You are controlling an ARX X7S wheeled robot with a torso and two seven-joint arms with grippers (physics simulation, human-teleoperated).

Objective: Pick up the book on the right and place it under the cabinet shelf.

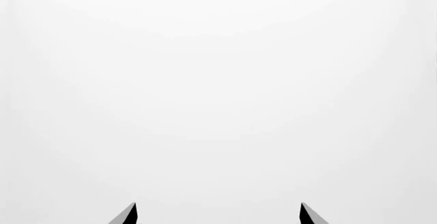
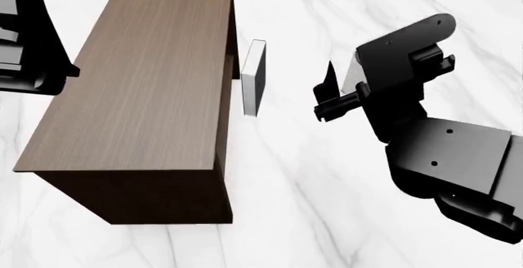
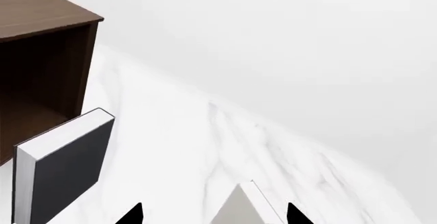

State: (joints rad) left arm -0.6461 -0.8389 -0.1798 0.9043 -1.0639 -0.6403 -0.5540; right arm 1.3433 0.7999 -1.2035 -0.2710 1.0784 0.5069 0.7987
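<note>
- The right gripper [image 2: 334,93] sits at the end of the forearm farthest from the head camera. Its jaws stand on either side of the book [image 2: 353,75], and the grip reads as open.
- The book is therefore not yet held, standing on the marble table [image 2: 327,219] and well to the right of the cabinet. In the right wrist view only one pale corner shows between the two dark tips.
- Handling estimate: a stiff hardback that is light for this gripper. The plain covers are smooth, so it may slip or pivot under a weak pinch.
- Recommended hold: across the two covers, near the middle of an edge. The inserted end must stay free.
- A slim dark-faced book [image 2: 253,78] stands on edge just beside the cabinet's right side. It lies between the book on the right and the opening.
- The cabinet shelf [image 2: 139,78] lies farther left. Its open side shows in the right wrist view.
- The left gripper [image 1: 218,216] has its tips apart, with nothing between them.
</note>
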